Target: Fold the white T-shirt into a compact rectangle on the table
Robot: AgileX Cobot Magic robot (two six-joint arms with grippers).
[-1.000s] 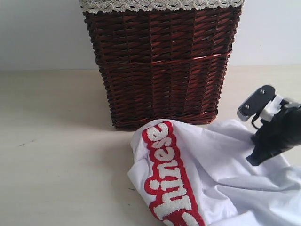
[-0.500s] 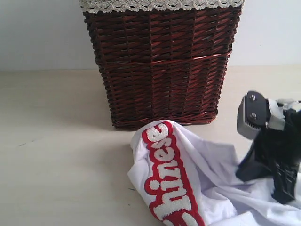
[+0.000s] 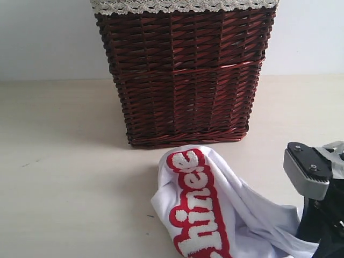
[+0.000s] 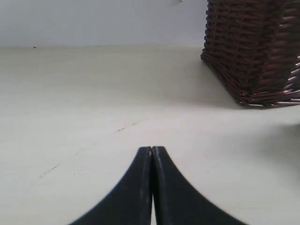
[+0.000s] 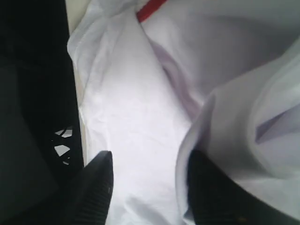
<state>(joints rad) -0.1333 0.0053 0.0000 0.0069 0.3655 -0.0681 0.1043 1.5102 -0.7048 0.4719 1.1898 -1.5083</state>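
Observation:
The white T-shirt lies crumpled on the table in front of the basket, its red-outlined lettering facing up. My right arm comes down at the shirt's right edge, with the fingertips at the bottom edge of the exterior frame. In the right wrist view my right gripper is open, with white cloth lying between the jaws and a fold draped over one finger. My left gripper is shut and empty over bare table, away from the shirt.
A dark wicker basket with lace trim stands behind the shirt and shows beside my left gripper as basket. A pale wall runs behind the table. Bare table surface stretches left of the shirt.
My right arm has moved up and toward the front edge, pulling the shirt's right side with it. Its jaws have opened. The left gripper has not moved.

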